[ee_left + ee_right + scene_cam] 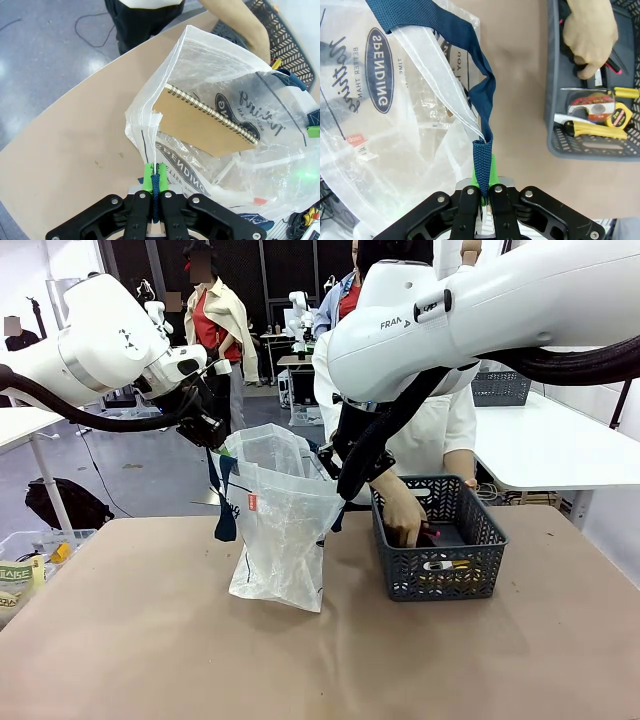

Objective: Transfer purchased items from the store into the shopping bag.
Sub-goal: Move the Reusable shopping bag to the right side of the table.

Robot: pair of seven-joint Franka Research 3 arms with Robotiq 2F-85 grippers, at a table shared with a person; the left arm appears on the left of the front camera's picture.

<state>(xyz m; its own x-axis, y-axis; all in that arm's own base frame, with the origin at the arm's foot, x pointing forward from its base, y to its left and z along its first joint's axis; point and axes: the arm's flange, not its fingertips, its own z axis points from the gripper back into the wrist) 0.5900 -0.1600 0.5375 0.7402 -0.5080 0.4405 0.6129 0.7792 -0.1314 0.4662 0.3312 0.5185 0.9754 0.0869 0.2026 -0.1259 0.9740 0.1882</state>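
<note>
Bag (280, 540) stands on the table (150, 640), just left of the basket (440, 585), mouth open. Its logo (379, 70) reads "SPENDING", with smaller "BETTER THAN" and "TIME"; the script line is illegible. Left gripper (154, 172) is clenched on one navy strap (156, 192); right gripper (484, 162) is clenched on the other strap (482, 95). Bag contents: a spiral notebook (200, 122). Basket contents: a yellow tape measure (619, 117), a roll of tape, a yellow utility knife, other small items and a person's hand (590, 35).
</note>
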